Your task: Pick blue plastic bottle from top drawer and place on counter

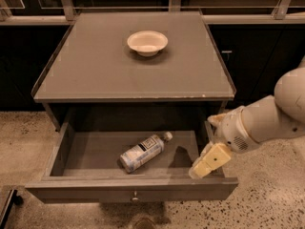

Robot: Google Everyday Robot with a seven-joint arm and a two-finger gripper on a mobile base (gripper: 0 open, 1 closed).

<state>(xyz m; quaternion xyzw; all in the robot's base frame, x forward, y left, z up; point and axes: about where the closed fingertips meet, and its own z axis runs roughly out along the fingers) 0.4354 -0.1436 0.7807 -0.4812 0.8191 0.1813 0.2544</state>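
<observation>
One small clear bluish plastic bottle point(142, 152) with a white cap and a dark label lay on its side on the floor of the wide shallow grey-brown top drawer point(128, 189). It was roughly mid-drawer, with the cap toward the back right and the base toward the front left. The label print was too small to read. The drawer stood pulled out, with a small round metal knob point(136, 193) at the centre of its front, half lost in shadow. Its rear ran under the flat square grey-brown bench point(95, 75) and was hidden there.

A round white bowl point(147, 42) sat upright on the bench, toward the back.

The cream-coloured gripper point(208, 161) hung at the drawer's front right corner, well to the right of the bottle and apart from it. It read as one pale block, so I could not tell how far open it was; nothing showed in its hold. It covered part of the drawer's right wall. The white robot arm point(267, 123) came in from the right and was cut off by the frame edge.

Dark cabinets point(267, 56) behind the bench were mostly black, with detail lost. A dark object point(7, 206) at the lower left was cut off and could not be identified.
</observation>
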